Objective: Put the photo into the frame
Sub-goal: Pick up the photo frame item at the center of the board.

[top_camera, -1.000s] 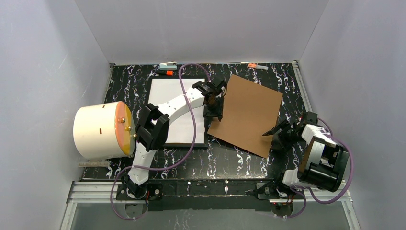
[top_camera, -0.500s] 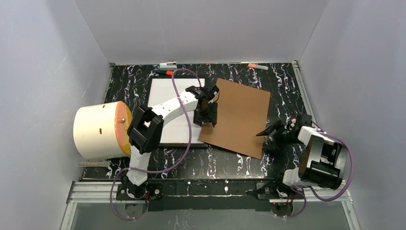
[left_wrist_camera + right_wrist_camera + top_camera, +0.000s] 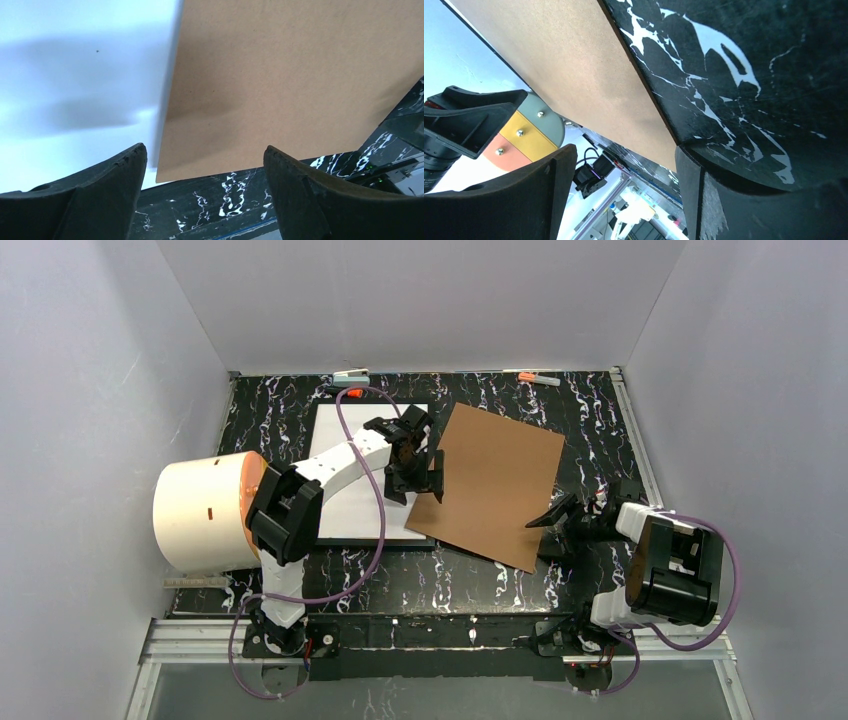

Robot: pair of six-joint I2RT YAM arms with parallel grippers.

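Note:
The photo [image 3: 350, 455] lies white back up inside the thin black frame [image 3: 345, 542] at the table's left-centre. In the left wrist view the photo [image 3: 70, 75] fills the left. The brown backing board [image 3: 500, 480] lies flat to the right, and its left edge overlaps the frame's right side. My left gripper [image 3: 415, 468] hangs open over that edge. Its fingers [image 3: 107, 192] stand wide apart above the board [image 3: 300, 70] with nothing between them. My right gripper [image 3: 558, 523] is open just off the board's near right corner, where the board [image 3: 569, 65] shows beyond its fingertips [image 3: 719, 200].
A cream cylinder with an orange face [image 3: 205, 512] lies on its side at the left edge. Markers [image 3: 350, 392] and a pen [image 3: 540, 378] lie along the back edge. White walls close in on three sides. A pale strip [image 3: 195, 582] lies at the near left.
The left gripper has slid the brown board left until it overlaps the frame, then opened and let it go. The right gripper has drifted slightly left, still open.

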